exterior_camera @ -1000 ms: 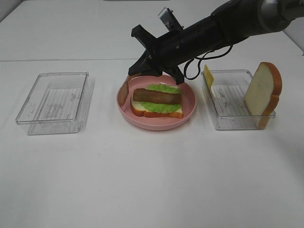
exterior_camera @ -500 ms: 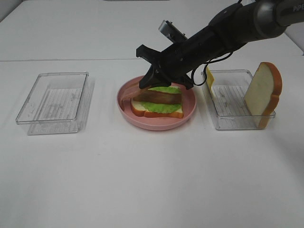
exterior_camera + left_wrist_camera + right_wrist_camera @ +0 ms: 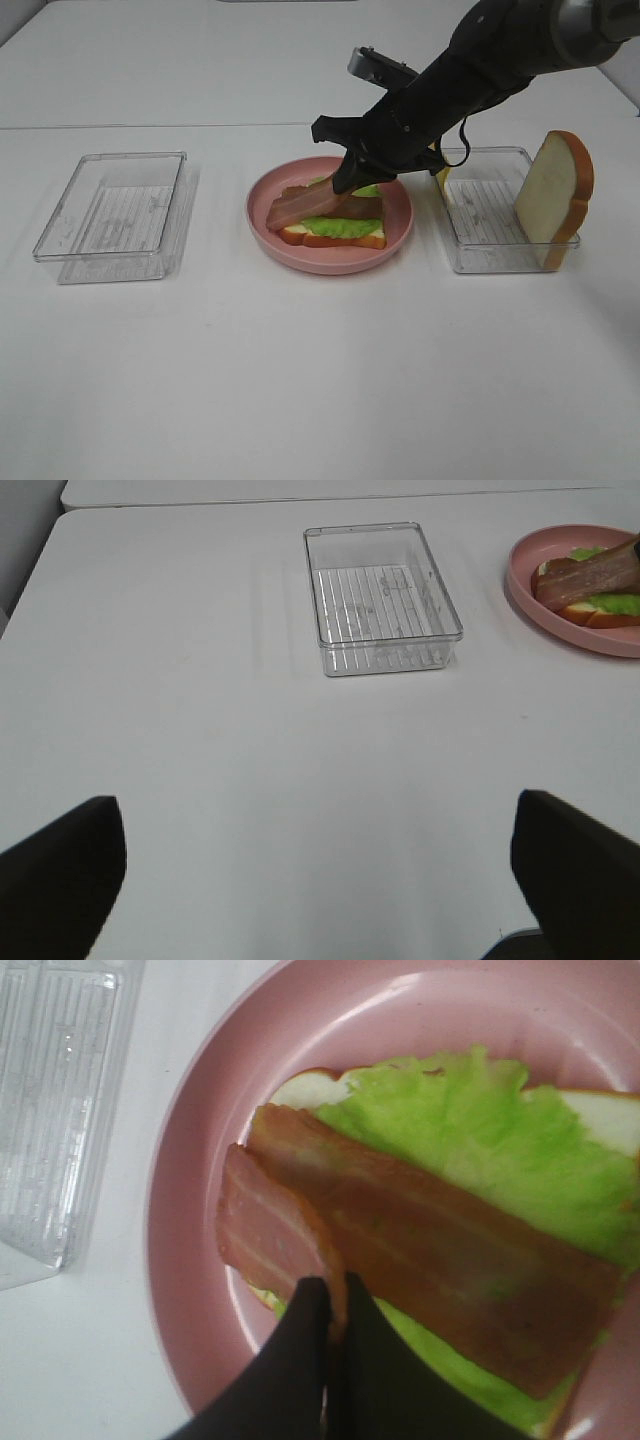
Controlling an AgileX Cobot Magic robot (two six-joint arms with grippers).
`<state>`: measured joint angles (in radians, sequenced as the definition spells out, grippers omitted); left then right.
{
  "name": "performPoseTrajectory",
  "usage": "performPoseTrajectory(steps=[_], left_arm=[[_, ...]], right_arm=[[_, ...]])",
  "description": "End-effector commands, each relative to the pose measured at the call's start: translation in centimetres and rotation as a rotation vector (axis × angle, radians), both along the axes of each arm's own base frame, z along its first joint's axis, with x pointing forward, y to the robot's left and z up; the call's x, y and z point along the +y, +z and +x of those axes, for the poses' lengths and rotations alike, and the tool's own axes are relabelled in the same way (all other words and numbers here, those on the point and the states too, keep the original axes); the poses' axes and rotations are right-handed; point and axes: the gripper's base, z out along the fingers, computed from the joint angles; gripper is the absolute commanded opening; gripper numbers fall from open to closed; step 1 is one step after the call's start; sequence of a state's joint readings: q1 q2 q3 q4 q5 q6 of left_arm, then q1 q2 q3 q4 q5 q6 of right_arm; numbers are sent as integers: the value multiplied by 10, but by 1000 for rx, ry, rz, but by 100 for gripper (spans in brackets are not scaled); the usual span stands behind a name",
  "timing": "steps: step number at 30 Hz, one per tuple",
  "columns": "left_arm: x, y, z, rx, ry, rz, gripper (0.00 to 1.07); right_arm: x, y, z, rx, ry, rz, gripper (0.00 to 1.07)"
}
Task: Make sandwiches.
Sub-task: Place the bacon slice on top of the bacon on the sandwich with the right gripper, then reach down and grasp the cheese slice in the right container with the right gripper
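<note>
The right gripper [image 3: 330, 1310] has its fingers pressed together on one end of a bacon strip [image 3: 275, 1235]. The strip hangs out from the fingertips, tilted, and its free end is low over the stack. It looks light, thin and a little flexible, probably smooth plastic. I judge that a pinch at the end lets it swing, while a hold nearer the middle would keep it flat.

Just under the fingertips lies a second bacon strip [image 3: 440, 1260]. It rests on the ruffled lettuce [image 3: 500, 1130], which covers the bottom bread slice [image 3: 300, 1088]. All of these sit on the pink plate [image 3: 200, 1140]. The loose layers may slide if they are pushed.

Beside the arm, a clear tray [image 3: 490, 250] holds an upright bread slice [image 3: 555, 195]. The tray wall and the arm leave the slice in plain view.

Far off, beyond the other clear tray [image 3: 380, 590], the left gripper [image 3: 320, 880] is spread wide and holds nothing.
</note>
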<state>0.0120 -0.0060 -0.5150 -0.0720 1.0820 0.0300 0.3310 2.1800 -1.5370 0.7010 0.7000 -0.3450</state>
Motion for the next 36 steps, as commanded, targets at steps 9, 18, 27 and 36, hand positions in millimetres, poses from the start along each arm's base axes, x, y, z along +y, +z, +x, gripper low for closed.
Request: performPoseTrajectory(steps=[9, 18, 27, 36], left_arm=[[0, 0, -2, -21, -2, -6, 100], [0, 0, -2, -21, -2, -6, 100], [0, 0, -2, -21, -2, -6, 100], [0, 0, -2, -21, -2, -6, 100]], right_arm=[[-7, 9, 3, -63, -16, -81, 0], [-7, 10, 3, -61, -15, -80, 49], [-8, 33, 0, -105, -8, -66, 96], [-14, 87, -14, -190, 32, -77, 96]])
